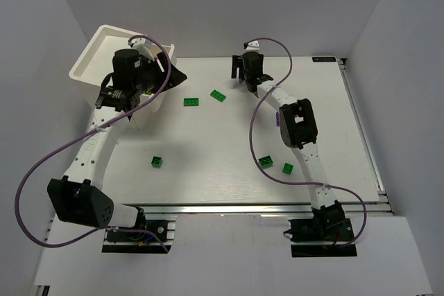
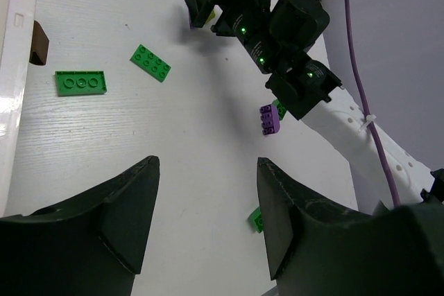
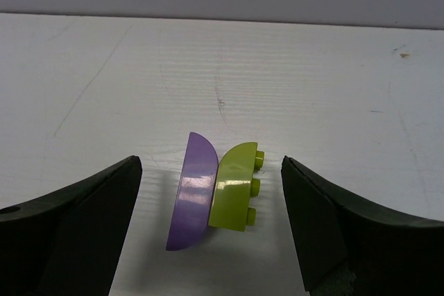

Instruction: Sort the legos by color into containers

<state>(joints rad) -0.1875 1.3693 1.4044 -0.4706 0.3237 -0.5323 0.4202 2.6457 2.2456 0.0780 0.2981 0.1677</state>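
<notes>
My right gripper [image 3: 211,171] is open at the table's far middle [image 1: 244,74]. A purple curved lego [image 3: 194,192] and a yellow-green curved lego [image 3: 236,188] lie touching side by side between its fingers. My left gripper [image 2: 208,171] is open and empty, above the table by the white containers [image 1: 111,57] at the far left. Two green legos [image 1: 192,102] [image 1: 219,96] lie just right of it; they also show in the left wrist view [image 2: 81,82] [image 2: 150,63]. A purple lego [image 2: 270,119] lies beside the right arm. Other green legos lie nearer the front [image 1: 158,162] [image 1: 266,162] [image 1: 287,168].
The container's white rim [image 2: 14,46], with a brown block beside it, runs along the left of the left wrist view. The right arm [image 1: 297,126] stretches across the table's right half. Metal rails line the front edge [image 1: 263,206] and right edge [image 1: 361,123]. Purple cables loop off both arms.
</notes>
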